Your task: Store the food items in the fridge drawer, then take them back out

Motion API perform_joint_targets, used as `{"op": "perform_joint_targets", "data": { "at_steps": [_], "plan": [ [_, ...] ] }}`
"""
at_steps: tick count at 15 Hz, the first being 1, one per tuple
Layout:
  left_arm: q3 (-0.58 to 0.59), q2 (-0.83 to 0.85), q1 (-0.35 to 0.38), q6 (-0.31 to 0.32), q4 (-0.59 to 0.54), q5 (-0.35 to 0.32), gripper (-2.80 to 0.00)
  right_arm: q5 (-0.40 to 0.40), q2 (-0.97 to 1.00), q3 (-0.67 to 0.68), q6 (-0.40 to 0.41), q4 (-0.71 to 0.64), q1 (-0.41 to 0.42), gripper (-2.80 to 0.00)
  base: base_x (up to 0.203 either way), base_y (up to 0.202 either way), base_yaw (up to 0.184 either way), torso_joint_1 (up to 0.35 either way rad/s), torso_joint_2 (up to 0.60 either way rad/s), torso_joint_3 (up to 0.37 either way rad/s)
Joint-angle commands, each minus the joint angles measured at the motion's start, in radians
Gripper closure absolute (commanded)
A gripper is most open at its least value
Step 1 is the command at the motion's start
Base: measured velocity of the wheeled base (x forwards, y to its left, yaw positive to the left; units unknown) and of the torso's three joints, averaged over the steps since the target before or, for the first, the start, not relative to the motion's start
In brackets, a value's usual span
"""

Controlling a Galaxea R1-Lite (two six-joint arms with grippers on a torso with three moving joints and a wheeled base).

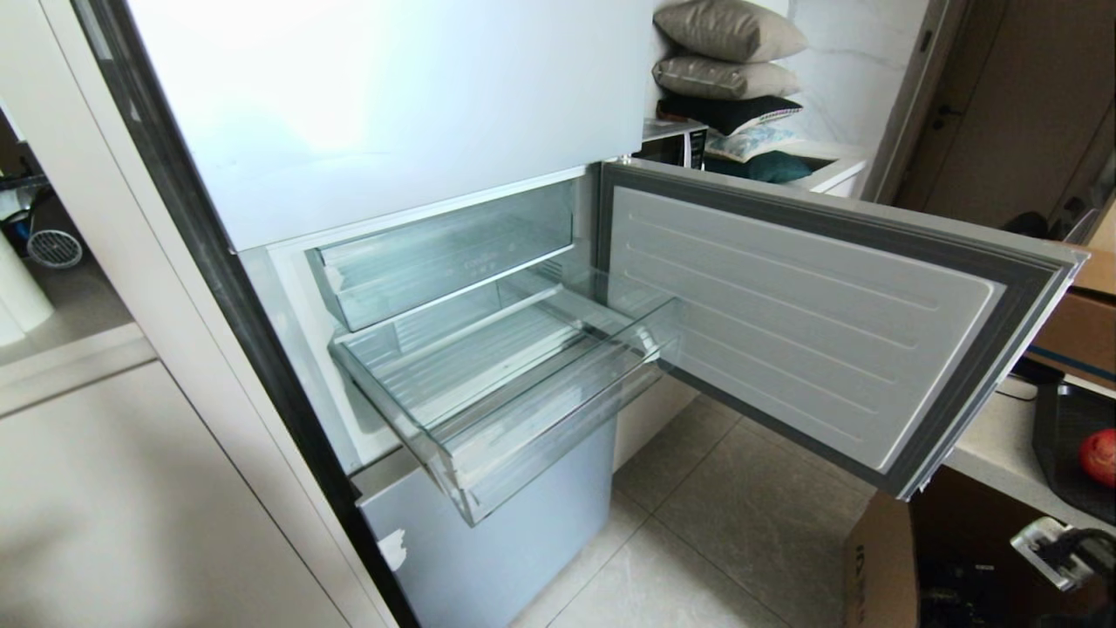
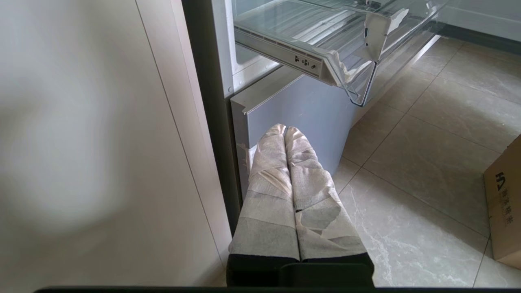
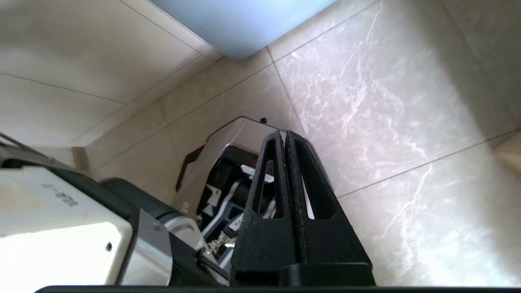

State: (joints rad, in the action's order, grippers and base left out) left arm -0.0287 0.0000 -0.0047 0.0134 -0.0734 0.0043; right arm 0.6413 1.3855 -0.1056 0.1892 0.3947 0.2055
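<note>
The fridge door swings wide right; the drawer juts out, bare, over open floor. The apple sits far right on a dark tray. Both grippers — left, right — hang low, jaws closed on nothing.

Head view looks down on the pulled-out fridge drawer at centre frame; left wrist view shares its corner from below; right wrist view faces floor tiles closely.

The clear fridge drawer stands pulled out, empty; the red apple lies on a dark tray far right.
</note>
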Motion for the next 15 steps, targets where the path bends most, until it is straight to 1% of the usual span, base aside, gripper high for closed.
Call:
{"op": "perform_joint_targets", "data": {
  "at_steps": [1, 2, 3, 5, 6, 7, 8, 10, 11, 13, 15],
  "plan": [
    [0.000, 0.000, 0.000, 0.000, 0.000, 0.000, 0.00, 0.000, 0.104, -0.059, -0.004, 0.009, -0.011, 0.00, 0.000, 0.000, 0.000, 0.000, 0.00, 0.000],
    [0.001, 0.000, 0.000, 0.000, 0.000, 0.000, 0.00, 0.000, 0.136, -0.103, -0.010, 0.020, -0.029, 0.00, 0.000, 0.000, 0.000, 0.000, 0.00, 0.000],
    [0.000, 0.000, 0.000, 0.000, 0.000, 0.000, 0.00, 0.001, 0.178, -0.165, -0.034, 0.037, -0.054, 0.00, 0.000, 0.000, 0.000, 0.000, 0.00, 0.000],
    [0.000, 0.000, -0.001, 0.000, 0.000, 0.000, 0.00, -0.003, 0.267, -0.321, -0.113, 0.065, -0.123, 0.00, 0.000, 0.000, 0.000, 0.000, 0.00, 0.000],
    [0.001, 0.000, 0.000, 0.000, 0.000, 0.000, 0.00, -0.014, 0.322, -0.414, -0.146, 0.070, -0.159, 0.00, 0.000, 0.000, 0.000, 0.000, 0.00, 0.000],
    [0.000, 0.000, 0.000, 0.000, 0.000, 0.000, 0.00, -0.045, 0.388, -0.500, -0.171, 0.069, -0.203, 0.00, 0.000, 0.000, 0.000, 0.000, 0.00, 0.000],
    [0.000, 0.000, 0.000, 0.000, 0.000, 0.000, 0.00, -0.107, 0.451, -0.581, -0.195, 0.064, -0.254, 0.00, 0.000, 0.000, 0.000, 0.000, 0.00, 0.000],
    [0.000, 0.000, 0.000, 0.000, 0.000, 0.000, 0.00, -0.266, 0.562, -0.723, -0.243, 0.048, -0.354, 0.00, 0.000, 0.000, 0.000, 0.000, 0.00, 0.000],
    [0.001, 0.000, 0.000, 0.000, 0.000, 0.000, 0.00, -0.330, 0.605, -0.791, -0.258, 0.028, -0.390, 0.00, 0.000, 0.000, 0.000, 0.000, 0.00, 0.000],
    [0.001, 0.000, 0.000, 0.000, 0.000, 0.000, 0.00, -0.401, 0.673, -0.914, -0.270, -0.047, -0.436, 0.00, 0.000, 0.000, 0.000, 0.000, 0.00, 0.000],
    [0.000, 0.000, -0.001, 0.000, 0.000, 0.000, 0.00, -0.434, 0.733, -1.026, -0.275, -0.108, -0.471, 0.00, 0.000, 0.000, 0.000, 0.000, 0.00, 0.000]
  ]
}}
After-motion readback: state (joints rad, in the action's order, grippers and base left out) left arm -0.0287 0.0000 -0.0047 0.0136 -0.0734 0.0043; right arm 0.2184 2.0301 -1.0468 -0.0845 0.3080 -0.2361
